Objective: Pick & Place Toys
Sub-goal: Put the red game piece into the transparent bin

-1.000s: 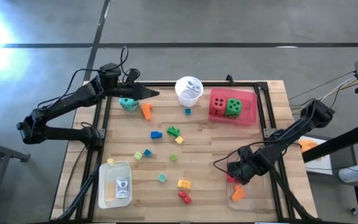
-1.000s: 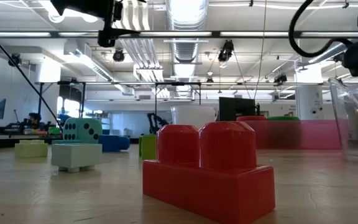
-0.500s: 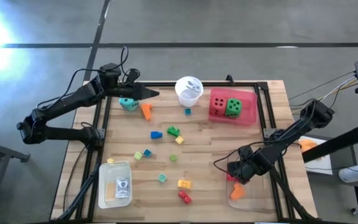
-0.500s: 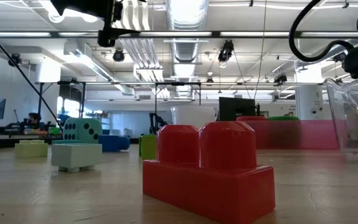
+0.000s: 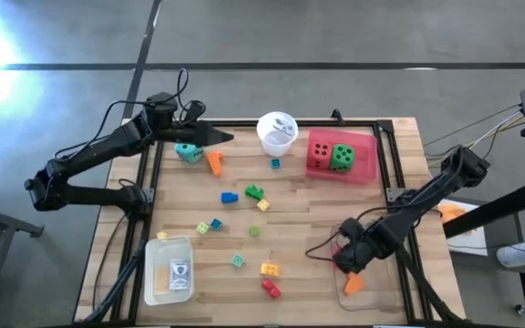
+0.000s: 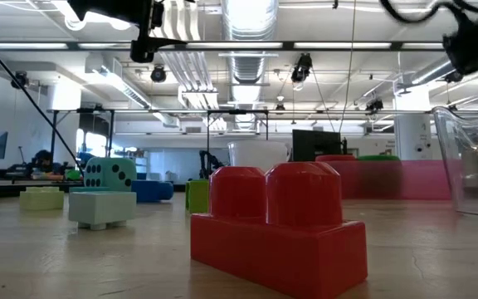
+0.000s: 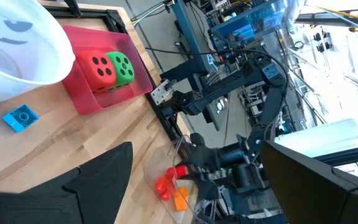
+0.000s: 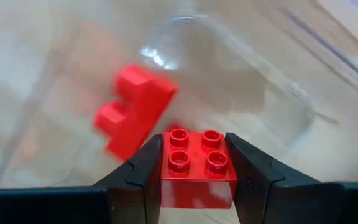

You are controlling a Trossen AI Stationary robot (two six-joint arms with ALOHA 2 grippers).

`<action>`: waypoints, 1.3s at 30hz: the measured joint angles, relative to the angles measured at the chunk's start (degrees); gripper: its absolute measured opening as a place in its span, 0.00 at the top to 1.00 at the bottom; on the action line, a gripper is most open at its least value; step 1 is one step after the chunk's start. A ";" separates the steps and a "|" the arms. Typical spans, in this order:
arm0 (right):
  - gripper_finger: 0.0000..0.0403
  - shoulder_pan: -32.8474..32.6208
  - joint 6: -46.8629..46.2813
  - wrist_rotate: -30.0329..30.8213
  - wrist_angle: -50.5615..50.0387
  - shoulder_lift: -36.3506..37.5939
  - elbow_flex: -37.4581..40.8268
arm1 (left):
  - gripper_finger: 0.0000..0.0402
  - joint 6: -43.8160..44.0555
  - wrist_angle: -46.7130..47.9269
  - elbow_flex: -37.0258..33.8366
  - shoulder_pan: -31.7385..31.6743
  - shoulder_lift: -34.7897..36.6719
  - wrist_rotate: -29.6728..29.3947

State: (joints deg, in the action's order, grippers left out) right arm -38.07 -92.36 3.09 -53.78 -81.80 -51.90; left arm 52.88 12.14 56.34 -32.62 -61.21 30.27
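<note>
1. From my remote station I see the right gripper [image 8: 197,168] clamped on a red brick [image 8: 197,163], studs facing the wrist camera, directly above the clear tray [image 5: 365,290] at the bench's [image 5: 303,264] near right corner.
2. Inside that tray lie an orange brick [image 5: 354,283] and another red piece [image 8: 132,111]; I judge the release needs only free floor between the tray's walls.
3. Mid-bench, loose bricks scatter, nearest a red one [image 5: 270,289].
4. Far left, the left gripper [image 5: 217,137] is held open well above the teal die [image 5: 188,151], the nearer arm for it.
</note>
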 joint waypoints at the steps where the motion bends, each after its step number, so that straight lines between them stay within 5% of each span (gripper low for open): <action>1: 0.68 -0.13 3.90 -0.01 0.16 0.01 -0.89 | 0.12 -0.02 0.00 0.00 -0.01 0.00 0.01; 8: 0.68 -0.98 27.54 -0.09 2.34 -1.00 -6.07 | 0.12 -0.62 0.00 0.00 0.00 0.00 0.47; 14: 0.68 -1.04 38.35 -2.54 6.16 -3.61 -5.89 | 0.12 -0.74 0.07 0.00 -0.01 0.00 0.87; 20: 0.68 -1.69 45.07 -8.81 6.49 -6.73 -5.22 | 0.12 -1.07 0.22 0.00 -0.02 0.00 1.30; 39: 0.68 -1.80 52.69 -12.58 13.87 -13.04 -4.96 | 0.12 -1.96 0.42 0.00 -0.04 0.00 1.52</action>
State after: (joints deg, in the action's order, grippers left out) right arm -39.88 -39.67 -9.50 -39.90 -94.85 -56.86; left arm 50.93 12.56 56.34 -32.67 -61.21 31.79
